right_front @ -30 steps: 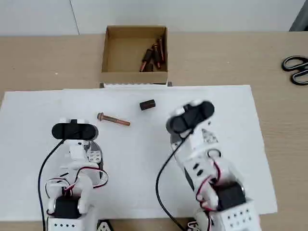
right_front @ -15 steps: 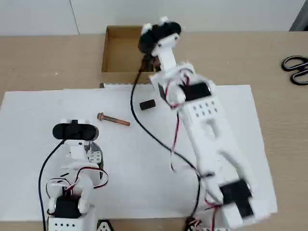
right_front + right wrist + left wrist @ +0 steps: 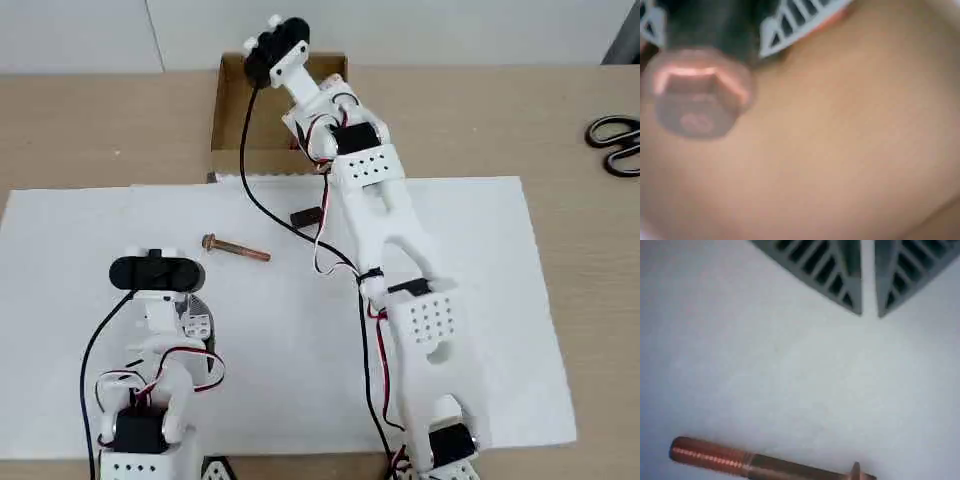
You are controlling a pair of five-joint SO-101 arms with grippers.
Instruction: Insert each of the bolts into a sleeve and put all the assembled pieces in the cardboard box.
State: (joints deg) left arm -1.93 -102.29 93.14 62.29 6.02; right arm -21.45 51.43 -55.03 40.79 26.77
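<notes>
In the high view, your right arm is stretched nearly straight across the paper sheet, with its wrist out over the cardboard box at the far side of the worktop. That long reach reads as a delivery, since the load has to be above the box floor before it is let go. The left arm is folded at its base, wrist low over the paper, near 1 loose bolt. 1 dark sleeve lies on the paper beside the right arm, apart from that bolt, so I judge that 1 pair is not yet joined. Scissors lie well off to the side (they have no part in this).

In the left wrist view, the left claw points down at the paper with only a thin slit between its fingers, holding nothing. The bolt lies flat just beyond the tips, its threaded end in plain sight, so it looks easy to take across the shank.

In the right wrist view, the right claw is clamped on an assembled piece, with the dark sleeve between the fingers and the copper bolt head facing the camera. Brown cardboard lies behind it, so the piece hangs over the box interior. You cannot tell how high above the floor it is.
</notes>
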